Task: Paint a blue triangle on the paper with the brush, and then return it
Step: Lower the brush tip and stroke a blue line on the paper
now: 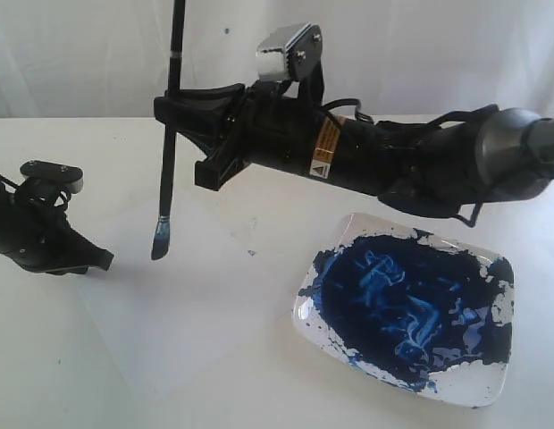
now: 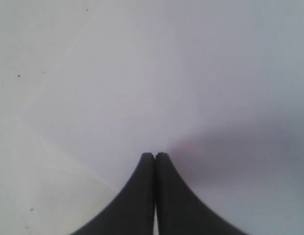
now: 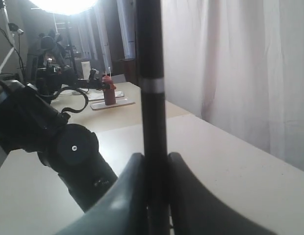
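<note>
- Exterior view: the right gripper reaches in from the right edge to the upper middle of the frame, and its jaws are clamped on the black handle of the brush.
- The brush stands almost upright, with its top running out of the frame's upper edge. Its blue-stained tip points down over the upper left part of the paper (I cannot tell whether it touches the sheet).
- The paper lies flat on the white worktop, left of centre. A small blue speck sits near its right side.
- A clear dish smeared with dark blue paint fills the lower right, just beside the paper.
- The left gripper rests low at the left edge, near the paper's left corner.
- Left wrist view: the left gripper rises from the bottom centre with its jaws pressed together and nothing between them. The paper spreads beneath, with bare worktop at the left.
- Right wrist view: the right gripper sits at the bottom centre, its jaws pinching the brush. The handle rises vertically through the frame and carries a silvery band.
- The left arm is dark at the left, and a pale curtain hangs at the right.
</note>
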Controlling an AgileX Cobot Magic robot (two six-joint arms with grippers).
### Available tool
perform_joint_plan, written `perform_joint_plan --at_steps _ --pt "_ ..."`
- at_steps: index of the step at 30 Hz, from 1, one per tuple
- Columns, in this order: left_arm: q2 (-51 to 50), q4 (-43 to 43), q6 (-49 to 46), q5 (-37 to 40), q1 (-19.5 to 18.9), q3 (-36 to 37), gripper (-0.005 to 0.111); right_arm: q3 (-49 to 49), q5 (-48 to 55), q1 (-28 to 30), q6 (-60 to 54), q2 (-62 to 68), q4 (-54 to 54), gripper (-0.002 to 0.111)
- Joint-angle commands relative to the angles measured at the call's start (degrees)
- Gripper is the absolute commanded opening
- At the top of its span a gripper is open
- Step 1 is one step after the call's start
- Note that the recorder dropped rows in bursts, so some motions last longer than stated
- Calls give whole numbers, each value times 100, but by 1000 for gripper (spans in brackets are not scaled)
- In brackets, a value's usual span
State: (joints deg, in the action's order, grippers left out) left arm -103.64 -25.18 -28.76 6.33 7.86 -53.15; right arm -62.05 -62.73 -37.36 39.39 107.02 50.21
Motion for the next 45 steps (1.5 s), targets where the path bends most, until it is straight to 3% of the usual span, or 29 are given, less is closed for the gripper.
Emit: perform_joint_plan --at_steps 1,15,23,45 --pt "19 -69 -9 52 28 -17 0 -341 -3 -144 -78 398 -73 6" --pt "19 -69 -9 52 28 -17 0 -454 -122 -153 -78 858 -450 6" --pt "19 -69 -9 67 28 -17 0 -477 3 -432 -307 868 -981 6" --pt "19 -69 -9 67 28 -17 0 -477 148 -547 -682 1203 -995 6"
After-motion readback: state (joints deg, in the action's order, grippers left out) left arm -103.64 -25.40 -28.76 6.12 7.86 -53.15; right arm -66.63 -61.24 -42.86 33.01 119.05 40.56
